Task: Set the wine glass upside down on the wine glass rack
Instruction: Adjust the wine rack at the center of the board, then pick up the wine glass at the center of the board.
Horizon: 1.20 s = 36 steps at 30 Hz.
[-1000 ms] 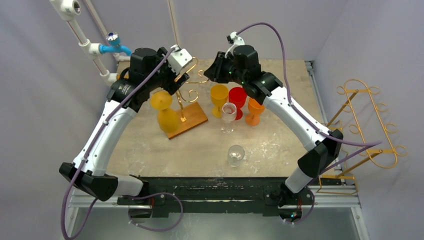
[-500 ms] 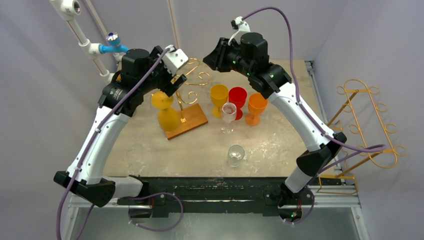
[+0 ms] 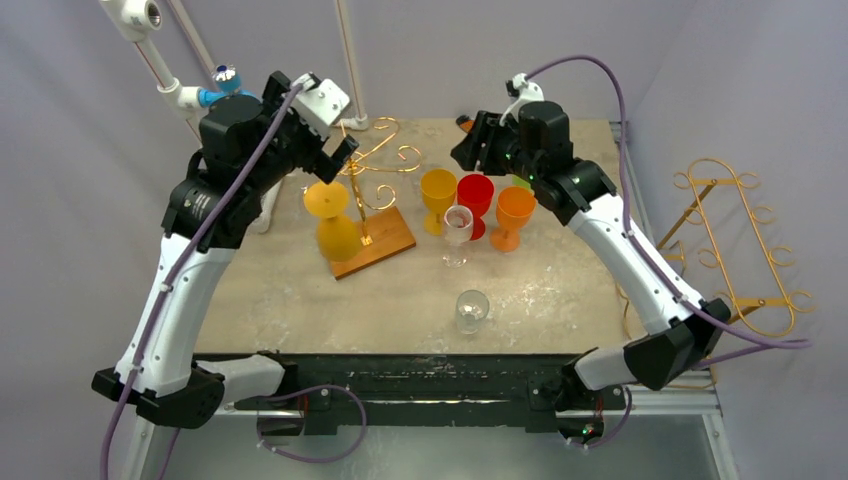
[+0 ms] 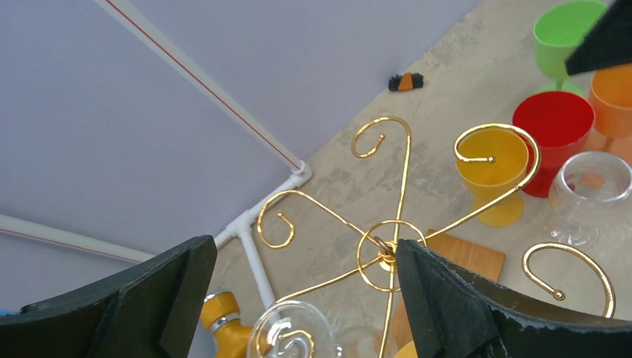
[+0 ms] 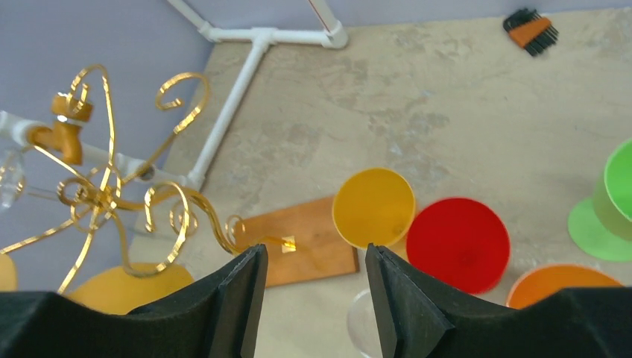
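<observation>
Listing left gripper (image 4: pixel 302 250) and right gripper (image 5: pixel 313 253) both spread and empty, we log the nearest clear wine glass (image 3: pixel 457 226) upright on the table (image 3: pixel 560 270), stem vertical, at 6 o'clock of the right gripper, rack (image 3: pixel 380 240) at its 9 o'clock.

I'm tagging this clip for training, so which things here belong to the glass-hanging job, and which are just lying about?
Job: wine glass rack; hung yellow glass, upside down on it; clear wine glass; second clear glass nearer the arms; probably also standing yellow glass, red glass, orange glass, green glass.
Lying about: small brush; spare gold rack beside the table; white pipes.
</observation>
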Motion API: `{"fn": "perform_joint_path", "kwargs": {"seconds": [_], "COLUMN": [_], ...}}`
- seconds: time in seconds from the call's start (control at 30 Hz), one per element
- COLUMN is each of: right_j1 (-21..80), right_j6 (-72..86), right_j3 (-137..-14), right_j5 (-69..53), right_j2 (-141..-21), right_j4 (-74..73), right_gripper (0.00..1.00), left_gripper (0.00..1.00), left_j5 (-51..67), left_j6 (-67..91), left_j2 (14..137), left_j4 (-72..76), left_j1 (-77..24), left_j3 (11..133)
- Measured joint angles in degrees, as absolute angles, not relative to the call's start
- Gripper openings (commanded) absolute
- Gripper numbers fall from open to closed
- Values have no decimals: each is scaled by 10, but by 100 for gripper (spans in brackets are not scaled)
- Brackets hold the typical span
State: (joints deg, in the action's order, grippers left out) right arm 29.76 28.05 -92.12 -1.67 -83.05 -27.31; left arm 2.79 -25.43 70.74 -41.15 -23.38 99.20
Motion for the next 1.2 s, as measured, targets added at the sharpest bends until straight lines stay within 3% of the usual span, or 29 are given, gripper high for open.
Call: {"fn": "perform_joint_path", "kwargs": {"seconds": [0.2,0.4,0.97,1.07,1.2], "right_j1": [296,296,311,312,316], "right_j6": [273,256,210,203,191], "right_j3": [-805,-751,-719,-719,-720], "right_j5": [-5,6,36,39,56], "right_j2": [-774,-796,-836,-856,-867], "right_j4": [-263,-272,-297,-300,-303], "right_gripper": [60,62,47,35,10], "left_gripper": [100,100,95,95,93], "left_j5": [-9,-10,10,14,20], "left_j6": [-243,-236,-222,-220,-220], "left_j2": [688,681,682,682,679], "left_j4": [-417,-436,-474,-475,-475], "left_j1": [-234,-234,-234,-234,-234], "left_j3": [1048,1075,1075,1075,1070]}}
